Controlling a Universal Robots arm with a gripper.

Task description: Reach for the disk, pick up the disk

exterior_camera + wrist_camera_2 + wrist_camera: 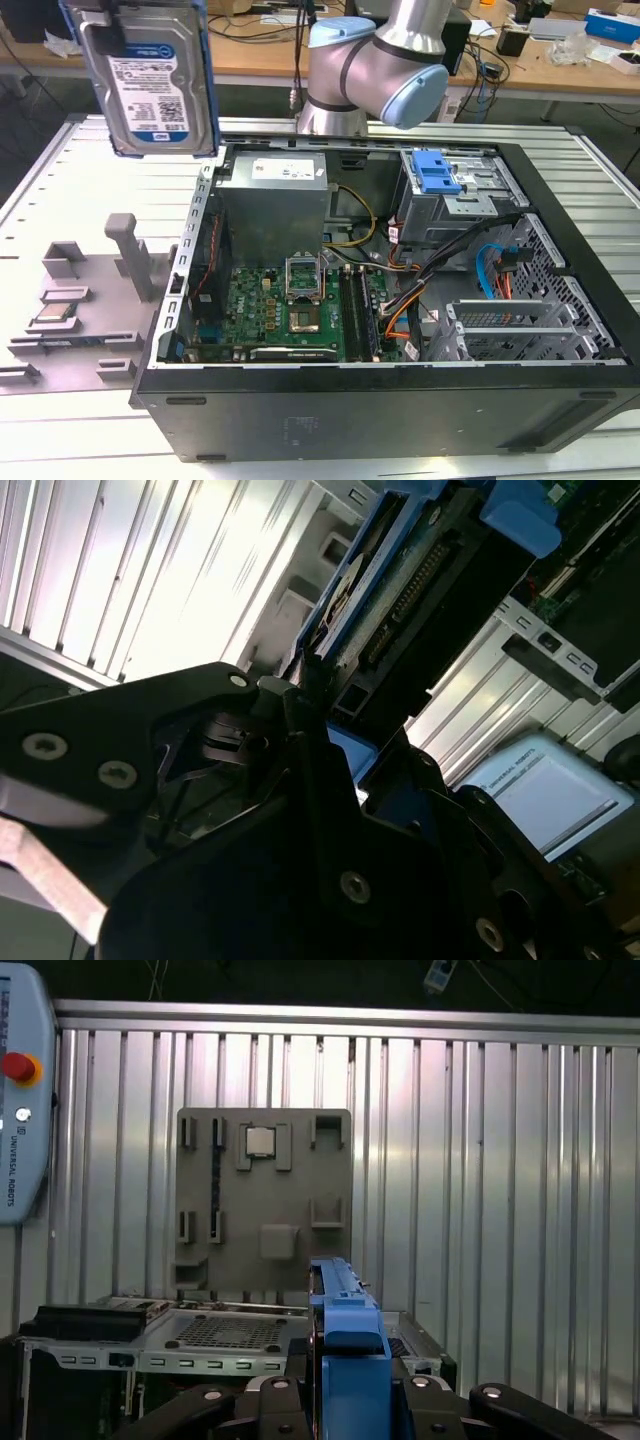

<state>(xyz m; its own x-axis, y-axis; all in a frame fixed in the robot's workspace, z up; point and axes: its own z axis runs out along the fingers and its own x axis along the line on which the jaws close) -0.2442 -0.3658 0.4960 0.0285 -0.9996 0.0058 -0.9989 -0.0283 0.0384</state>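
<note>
The disk [150, 75], silver with a white-and-blue label and a blue bracket, hangs upright in the air at the exterior view's upper left, above the ribbed table and left of the open computer case. In the first wrist view its blue bracket edge [343, 1345] stands between the black fingers [268, 1400] of my gripper [345, 1395], which is shut on it. The second wrist view has the disk [420, 580] edge-on with its connector row showing, running out from the gripper's black body [300, 810].
An open black computer case [380, 410] lies on the table, with a blue latch [437, 175] in its drive cage. A grey fixture plate [100, 335] with a processor chip [55, 312] sits at the exterior view's left. The arm [370, 60] rises behind the case.
</note>
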